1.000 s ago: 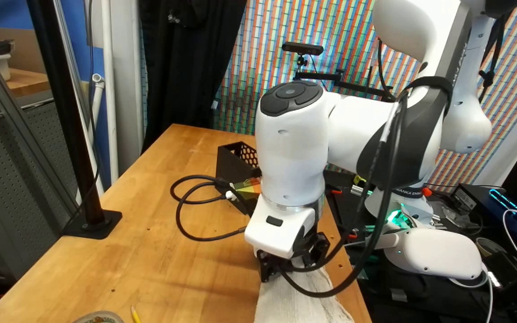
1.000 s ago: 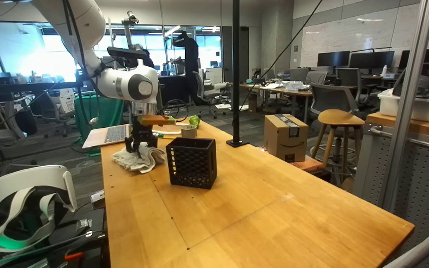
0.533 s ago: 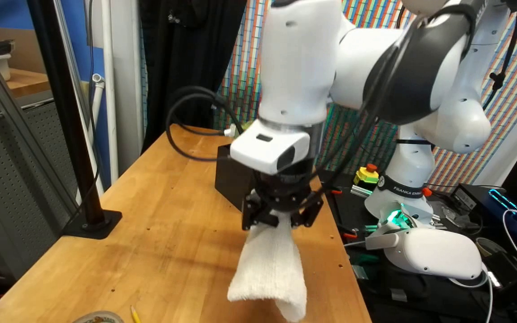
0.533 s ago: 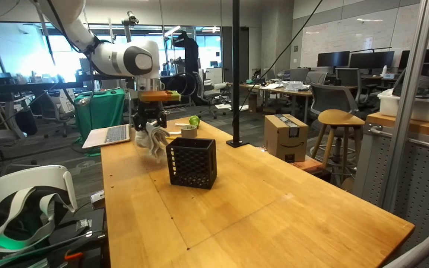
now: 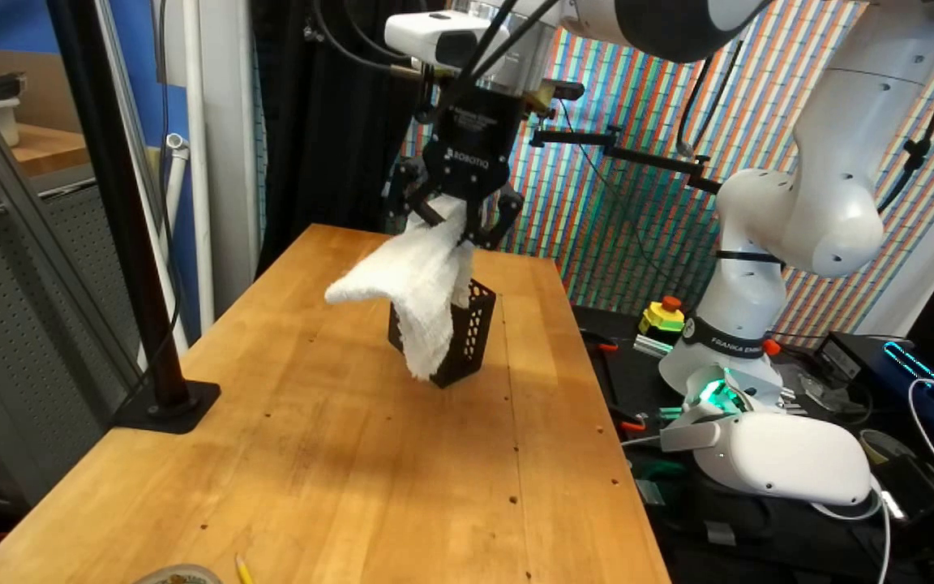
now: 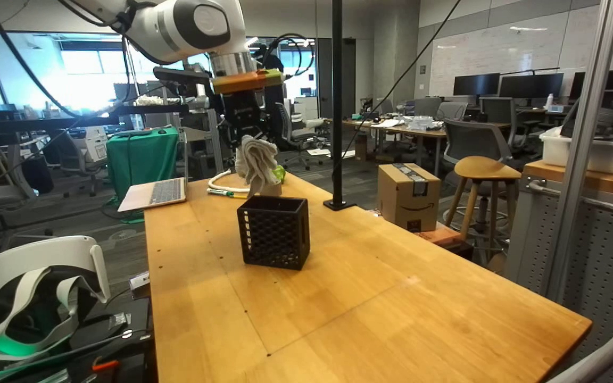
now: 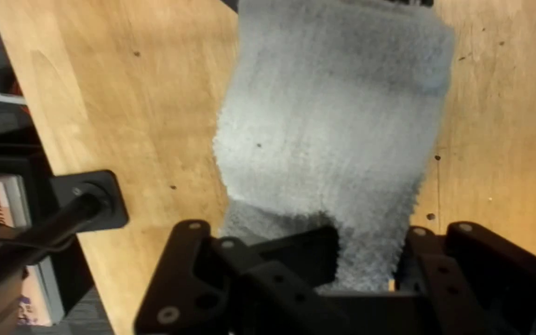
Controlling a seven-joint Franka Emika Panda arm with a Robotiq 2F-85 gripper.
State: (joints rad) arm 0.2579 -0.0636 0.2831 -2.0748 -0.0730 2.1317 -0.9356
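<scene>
My gripper (image 5: 455,223) is shut on a whitish cloth (image 5: 418,276), which hangs in folds in the air above the table. In the wrist view the cloth (image 7: 324,130) runs up from between the dark fingers and spreads over most of the middle. Its pinched part is partly hidden by the fingers. A black crate with latticed walls (image 6: 274,234) stands upright on the table, close to the hanging cloth. The cloth covers part of that crate (image 5: 471,341) in an exterior view; from the opposite side, the cloth (image 6: 256,162) appears behind and above the rim.
On the wooden table (image 5: 313,454) are a tape roll (image 5: 179,576), a pencil (image 5: 244,569), a white cord (image 6: 224,187), a green object (image 6: 280,173) and a laptop (image 6: 157,194). A black post (image 6: 337,159) rises at one table edge. A headset (image 5: 791,458) lies beside the robot base.
The cloth lay on the table under my gripper a second ago. Gripper and cloth have since risen well off the surface and shifted towards the post's side; the crate has stayed put.
</scene>
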